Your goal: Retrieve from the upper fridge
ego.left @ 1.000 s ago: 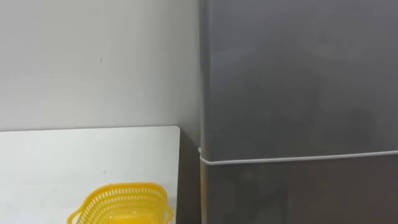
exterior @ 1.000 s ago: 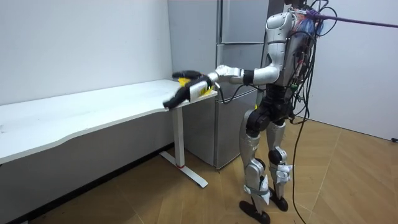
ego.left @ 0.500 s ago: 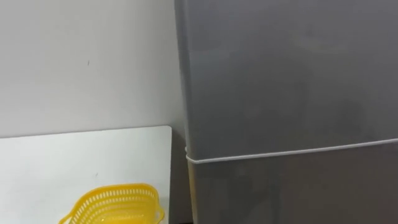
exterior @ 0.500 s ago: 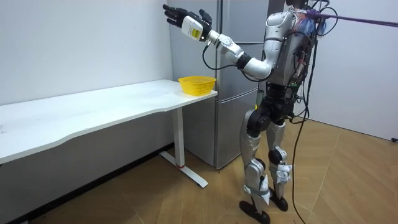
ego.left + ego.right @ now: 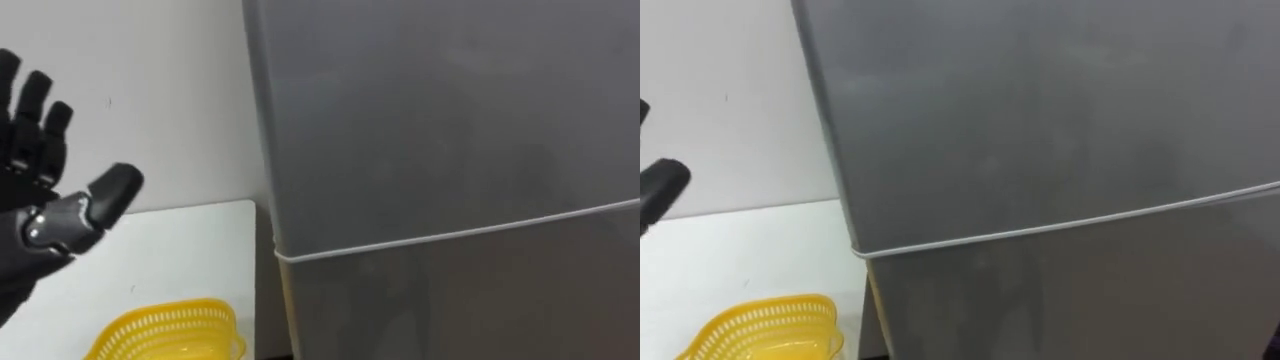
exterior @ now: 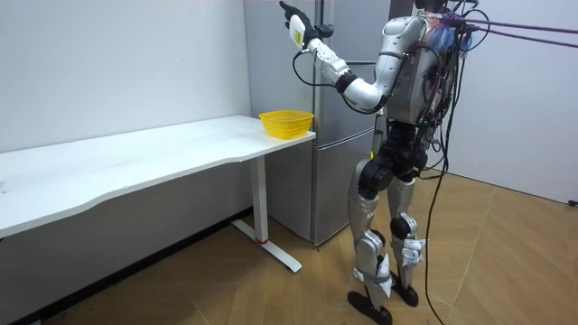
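A grey fridge stands before me with its upper door shut; a pale seam divides it from the lower door. My left hand is raised at the left, open with fingers straight and spread, palm toward the fridge, a short way left of the door's left edge. In the room view I stand upright facing the fridge, with that hand lifted high near its top corner. A dark thumb tip shows at the edge of the right eye view.
A white table abuts the fridge's left side, against a white wall. A yellow mesh basket sits at the table's end nearest the fridge. Wooden floor lies open behind me.
My left arm swung up from over the table's end to the fridge's upper corner, and the hand has entered the eye view. The head camera turned right, shifting the fridge leftward in the picture.
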Tool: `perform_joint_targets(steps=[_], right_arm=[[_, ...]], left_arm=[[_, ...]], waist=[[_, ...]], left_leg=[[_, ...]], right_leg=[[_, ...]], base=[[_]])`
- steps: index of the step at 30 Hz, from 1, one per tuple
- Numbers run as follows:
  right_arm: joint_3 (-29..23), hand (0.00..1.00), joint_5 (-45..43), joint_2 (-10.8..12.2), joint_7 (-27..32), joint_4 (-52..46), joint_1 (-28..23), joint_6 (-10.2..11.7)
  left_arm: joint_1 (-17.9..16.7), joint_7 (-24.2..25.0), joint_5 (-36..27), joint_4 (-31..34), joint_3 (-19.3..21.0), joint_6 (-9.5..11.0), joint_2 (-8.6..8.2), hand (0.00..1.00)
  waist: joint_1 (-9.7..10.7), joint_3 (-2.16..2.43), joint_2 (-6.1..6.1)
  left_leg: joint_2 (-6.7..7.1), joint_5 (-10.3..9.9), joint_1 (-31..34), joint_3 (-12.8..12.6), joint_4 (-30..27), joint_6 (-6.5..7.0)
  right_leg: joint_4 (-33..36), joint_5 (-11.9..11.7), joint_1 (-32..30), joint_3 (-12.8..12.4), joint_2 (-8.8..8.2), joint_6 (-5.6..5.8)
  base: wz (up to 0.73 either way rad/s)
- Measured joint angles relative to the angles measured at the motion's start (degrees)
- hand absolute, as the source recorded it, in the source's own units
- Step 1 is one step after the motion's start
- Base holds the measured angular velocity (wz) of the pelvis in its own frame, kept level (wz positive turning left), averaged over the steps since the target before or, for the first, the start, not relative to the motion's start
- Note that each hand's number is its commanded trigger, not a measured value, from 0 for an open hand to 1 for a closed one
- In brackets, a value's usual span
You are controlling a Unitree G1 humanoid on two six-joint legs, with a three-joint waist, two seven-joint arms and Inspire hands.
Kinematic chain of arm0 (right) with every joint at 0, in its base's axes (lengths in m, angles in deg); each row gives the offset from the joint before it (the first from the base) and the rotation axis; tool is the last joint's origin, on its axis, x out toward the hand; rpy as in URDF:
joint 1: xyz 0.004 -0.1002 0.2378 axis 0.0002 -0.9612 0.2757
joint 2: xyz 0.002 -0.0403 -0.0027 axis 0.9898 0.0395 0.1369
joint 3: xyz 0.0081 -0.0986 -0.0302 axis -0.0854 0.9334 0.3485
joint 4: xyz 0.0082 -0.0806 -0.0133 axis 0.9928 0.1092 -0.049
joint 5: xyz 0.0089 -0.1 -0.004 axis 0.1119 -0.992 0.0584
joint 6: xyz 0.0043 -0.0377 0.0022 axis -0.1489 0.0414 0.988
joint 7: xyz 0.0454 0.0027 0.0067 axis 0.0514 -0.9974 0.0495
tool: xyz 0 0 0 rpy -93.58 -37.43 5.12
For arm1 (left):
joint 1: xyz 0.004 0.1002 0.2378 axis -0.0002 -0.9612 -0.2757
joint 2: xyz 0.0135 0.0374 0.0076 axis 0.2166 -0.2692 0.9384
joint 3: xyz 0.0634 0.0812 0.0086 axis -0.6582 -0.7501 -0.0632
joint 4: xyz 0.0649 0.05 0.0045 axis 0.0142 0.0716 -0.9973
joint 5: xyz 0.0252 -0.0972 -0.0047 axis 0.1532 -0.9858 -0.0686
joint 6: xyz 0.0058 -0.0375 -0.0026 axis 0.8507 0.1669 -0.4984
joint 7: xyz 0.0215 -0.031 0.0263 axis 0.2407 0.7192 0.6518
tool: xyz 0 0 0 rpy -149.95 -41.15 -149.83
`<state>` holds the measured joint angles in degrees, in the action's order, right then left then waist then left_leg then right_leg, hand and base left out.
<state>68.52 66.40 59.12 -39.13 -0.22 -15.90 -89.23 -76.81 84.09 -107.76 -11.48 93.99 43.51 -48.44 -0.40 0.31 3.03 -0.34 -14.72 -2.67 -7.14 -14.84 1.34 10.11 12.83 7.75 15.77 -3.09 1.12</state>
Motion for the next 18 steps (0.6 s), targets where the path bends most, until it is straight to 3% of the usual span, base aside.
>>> perform_joint_targets(steps=[4, 12, 18], right_arm=[[0.2, 0.00, 0.1, -0.9, -0.6, 0.2, 0.2, -0.6], [1.7, 0.00, 0.4, -1.0, 0.0, 0.2, 0.5, -0.4], [2.1, 0.00, 0.9, -1.0, 0.1, 0.4, 0.9, -0.4]], left_arm=[[0.0, 3.4, -0.2, 0.0, -0.1, -0.4, 0.02, 0.00], [0.0, 7.6, -0.1, 0.0, -3.5, -0.4, 0.02, 0.00], [0.0, 10.8, 0.0, -0.1, -6.2, -0.4, 0.32, 0.00]], waist=[[0.1, 0.14, 0.32], [0.2, -0.36, -0.46], [0.3, -0.40, -0.54]], left_leg=[[-0.02, 0.0, -0.2, -0.4, 0.0, 0.00], [0.02, 0.0, -0.7, -0.6, 0.2, 0.01], [0.09, 0.1, -0.5, -0.4, 0.1, 0.06]], right_leg=[[0.0, 0.0, -0.4, 0.0, -0.17, 0.00], [-0.2, 0.0, 0.2, 0.2, -0.33, 0.02], [-0.3, 0.0, 0.3, 0.2, -0.24, 0.04]], base=[[-0.04], [0.00], [0.01]])
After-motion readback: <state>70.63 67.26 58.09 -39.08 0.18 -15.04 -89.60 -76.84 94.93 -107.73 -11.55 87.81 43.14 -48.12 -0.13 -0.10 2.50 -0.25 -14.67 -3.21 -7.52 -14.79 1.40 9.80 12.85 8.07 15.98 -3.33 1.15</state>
